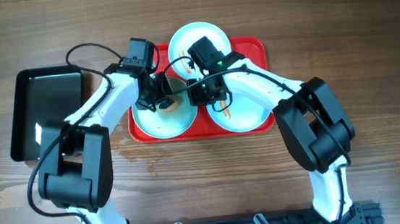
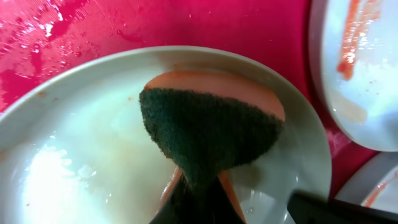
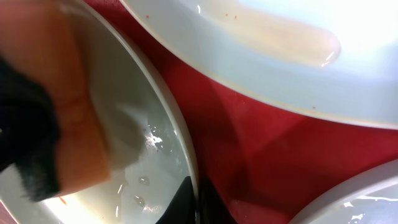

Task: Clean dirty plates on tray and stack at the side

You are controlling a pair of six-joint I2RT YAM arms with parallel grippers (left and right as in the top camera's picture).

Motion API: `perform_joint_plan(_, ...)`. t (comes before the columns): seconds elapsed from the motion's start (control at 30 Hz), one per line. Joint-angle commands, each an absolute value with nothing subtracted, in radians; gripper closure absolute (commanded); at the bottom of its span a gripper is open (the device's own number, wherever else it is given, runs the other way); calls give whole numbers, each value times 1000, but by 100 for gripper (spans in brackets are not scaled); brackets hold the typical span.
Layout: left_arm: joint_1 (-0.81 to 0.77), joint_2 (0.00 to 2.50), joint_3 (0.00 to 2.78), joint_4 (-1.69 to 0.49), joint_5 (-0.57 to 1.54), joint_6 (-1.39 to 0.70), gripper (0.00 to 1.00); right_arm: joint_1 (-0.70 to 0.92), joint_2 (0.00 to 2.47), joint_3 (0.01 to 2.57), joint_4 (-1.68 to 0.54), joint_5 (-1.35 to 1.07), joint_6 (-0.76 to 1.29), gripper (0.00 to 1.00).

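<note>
Three pale plates lie on the red tray (image 1: 252, 49): one at the back (image 1: 204, 35), one front left (image 1: 159, 124), one front right (image 1: 247, 111). My left gripper (image 1: 156, 95) is shut on an orange sponge with a dark green scrub face (image 2: 208, 127), pressed onto the wet front-left plate (image 2: 81, 162). My right gripper (image 1: 202, 90) is shut on that plate's right rim (image 3: 186, 158), with its fingers either side of the edge (image 3: 194, 202). A neighbouring plate (image 2: 364, 81) carries an orange-red sauce streak. The sponge also shows in the right wrist view (image 3: 56, 124).
A glossy black tray (image 1: 44, 111) sits on the wooden table to the left of the red tray. Wet red tray floor (image 3: 267, 149) shows between the plates. The back plate (image 3: 292, 50) holds a pale brown smear. A third plate's rim (image 3: 364, 199) shows at the lower right.
</note>
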State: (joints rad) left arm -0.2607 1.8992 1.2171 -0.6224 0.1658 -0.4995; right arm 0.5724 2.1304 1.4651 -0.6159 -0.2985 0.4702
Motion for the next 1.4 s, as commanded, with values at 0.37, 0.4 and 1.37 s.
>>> perform_joint_plan(0.37, -175, 1924, 1228, -781, 33, -540, 96, 567, 2156, 1481, -621, -292, 489, 96)
perform_joint_plan(0.4, -168, 1924, 1228, -795, 32, -540, 96, 567, 2156, 1482, -621, -292, 497, 96)
perform_joint_plan(1.37, -275, 1792, 1231, -871, 81, -503, 96, 567, 2147, 1488, -618, -292, 508, 96)
